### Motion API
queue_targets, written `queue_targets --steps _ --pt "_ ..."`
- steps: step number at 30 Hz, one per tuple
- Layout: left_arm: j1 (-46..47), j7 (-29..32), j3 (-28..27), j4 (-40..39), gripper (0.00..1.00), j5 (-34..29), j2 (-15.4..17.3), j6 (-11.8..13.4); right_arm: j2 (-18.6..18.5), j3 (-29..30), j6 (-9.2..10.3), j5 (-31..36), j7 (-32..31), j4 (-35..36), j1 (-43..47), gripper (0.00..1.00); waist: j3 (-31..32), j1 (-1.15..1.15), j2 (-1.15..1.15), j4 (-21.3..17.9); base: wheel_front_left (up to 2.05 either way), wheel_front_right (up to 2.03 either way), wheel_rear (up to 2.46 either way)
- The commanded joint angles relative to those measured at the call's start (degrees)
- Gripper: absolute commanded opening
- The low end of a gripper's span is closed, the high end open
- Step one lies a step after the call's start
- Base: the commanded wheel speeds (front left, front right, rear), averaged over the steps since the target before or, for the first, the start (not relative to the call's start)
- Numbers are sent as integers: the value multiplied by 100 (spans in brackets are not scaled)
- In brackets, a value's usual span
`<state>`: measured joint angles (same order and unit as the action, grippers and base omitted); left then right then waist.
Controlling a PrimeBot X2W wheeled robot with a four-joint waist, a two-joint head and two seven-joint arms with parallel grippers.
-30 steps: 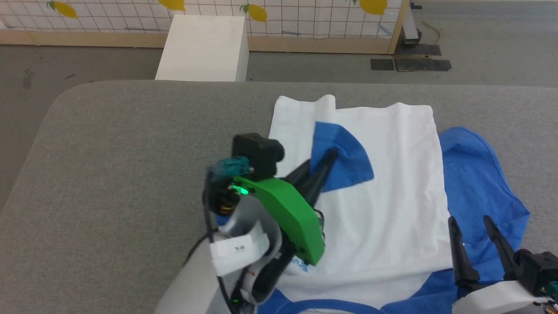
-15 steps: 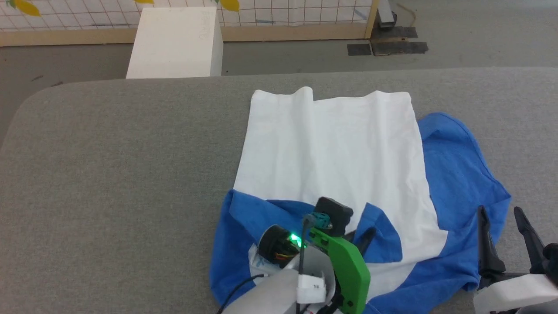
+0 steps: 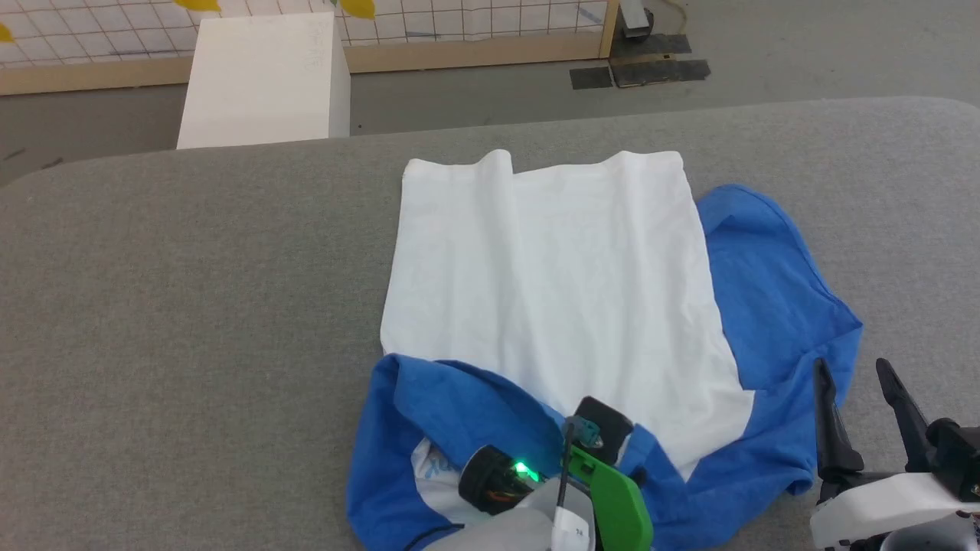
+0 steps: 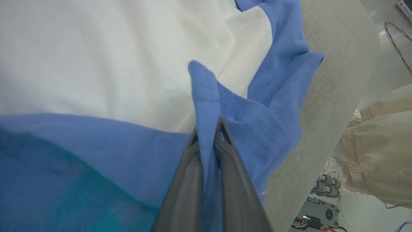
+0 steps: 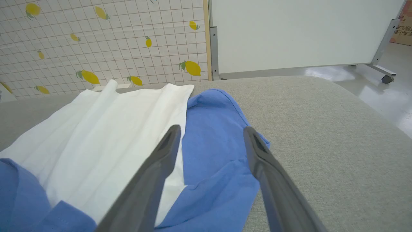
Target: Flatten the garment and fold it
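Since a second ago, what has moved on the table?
The left gripper, fingers shut on the blue sleeve cuff, pulled it back across the garment's white body toward the robot. The head camera shifted too. The right gripper stayed open by the other sleeve.

shirt lettering: light-blue print (image 3: 435, 464) on the white chest of the shirt (image 3: 551, 275), mostly under blue cloth; too little shows to read
arm tag: white tag (image 3: 573, 529) on the left forearm (image 3: 501, 537), tiny dark marks, too small to read
white box (image 3: 260, 84): faint grey marks on its top, illegible
carton (image 5: 404, 24): red characters, cut off at the picture's edge, unreadable
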<state>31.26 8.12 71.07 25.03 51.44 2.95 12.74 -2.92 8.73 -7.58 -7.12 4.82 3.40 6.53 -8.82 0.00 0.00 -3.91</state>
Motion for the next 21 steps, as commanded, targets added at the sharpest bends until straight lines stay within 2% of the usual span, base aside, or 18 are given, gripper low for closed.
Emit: queue_targets --steps 1,2,3,4,5,10,16,19,21 --pt "106 23 55 121 0 88 -7 76 4 -26 9 19 33 -27 -116 100 15 0 0 -33 0 0 0" --pt "125 30 85 174 5 128 -7 102 4 -30 9 26 30 -33 -120 100 19 0 0 -38 0 0 0" --pt "146 37 117 215 48 181 -7 117 4 -29 9 34 27 -40 -121 100 25 0 0 -38 0 0 0" --pt "158 27 135 230 97 232 -7 123 4 -25 9 41 24 -44 -119 100 30 0 0 -33 0 0 0" --pt "177 13 152 239 100 285 -7 130 4 -18 9 46 21 -47 -114 100 36 0 0 -25 0 0 0" --pt "261 32 206 218 100 482 -7 93 4 5 9 61 0 -67 -61 100 116 0 0 59 0 0 0" --pt "447 -68 221 -224 100 851 -7 -69 4 93 9 75 -45 6 75 100 246 0 0 298 0 0 0" --pt "652 -405 113 -577 100 1073 -7 -229 4 142 9 80 -70 64 145 100 299 0 0 416 0 0 0" --pt "774 -776 -90 -705 100 1125 -7 -242 4 188 9 76 -86 111 202 100 329 0 0 505 0 0 0"
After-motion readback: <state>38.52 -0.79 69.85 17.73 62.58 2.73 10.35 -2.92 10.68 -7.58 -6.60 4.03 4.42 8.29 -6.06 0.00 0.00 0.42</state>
